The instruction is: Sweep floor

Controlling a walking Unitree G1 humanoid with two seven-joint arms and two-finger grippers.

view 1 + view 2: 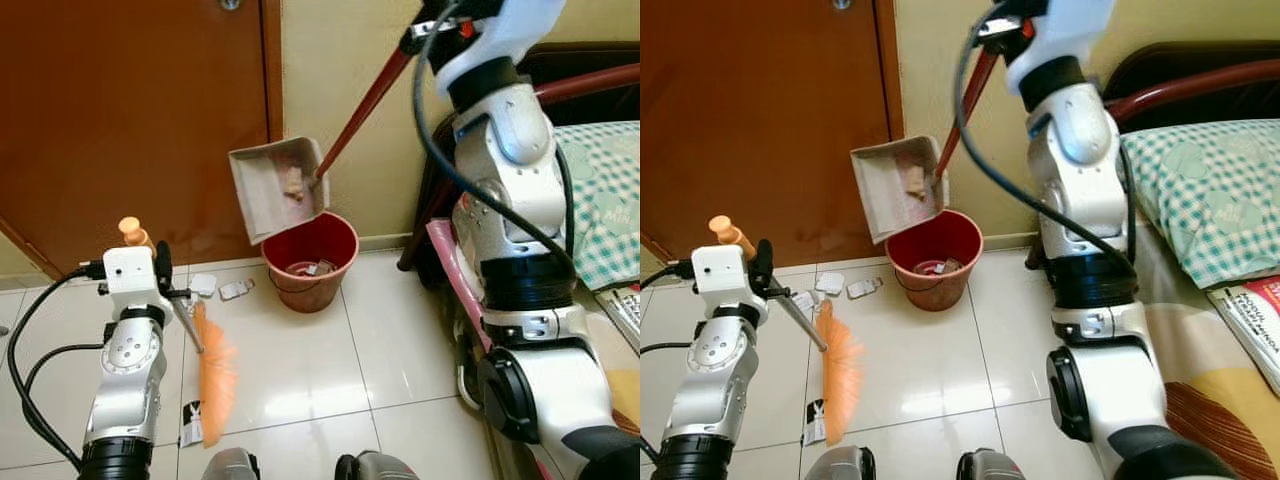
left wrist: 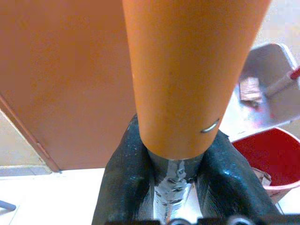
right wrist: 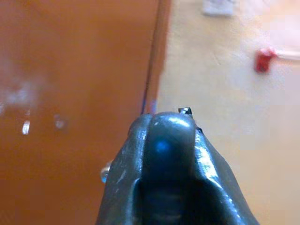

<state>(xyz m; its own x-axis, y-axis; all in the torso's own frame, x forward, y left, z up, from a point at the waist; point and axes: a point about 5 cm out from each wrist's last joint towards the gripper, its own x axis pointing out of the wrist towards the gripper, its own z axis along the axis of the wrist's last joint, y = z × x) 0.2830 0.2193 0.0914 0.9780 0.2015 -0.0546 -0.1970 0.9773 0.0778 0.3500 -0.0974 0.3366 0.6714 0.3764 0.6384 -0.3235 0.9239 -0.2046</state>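
Note:
My left gripper (image 1: 163, 275) is shut on the broom's orange handle (image 2: 187, 70), low at my left. The broom's orange bristles (image 1: 217, 375) rest on the white tiles below it. My right gripper (image 1: 428, 28) is raised high and shut on the dustpan's long red handle (image 1: 365, 105). The grey dustpan (image 1: 268, 190) hangs tilted over the red bucket (image 1: 325, 285), and a brown scrap (image 1: 293, 183) lies near its middle. Several scraps lie inside the bucket. In the right wrist view the black fingers (image 3: 168, 154) are pressed together.
Three paper scraps (image 1: 236, 290) lie on the tiles left of the bucket, and another one (image 1: 190, 425) lies by the bristles. A brown door (image 1: 130, 120) and a cream wall stand behind. A bed with a checked pillow (image 1: 600, 200) fills the right side.

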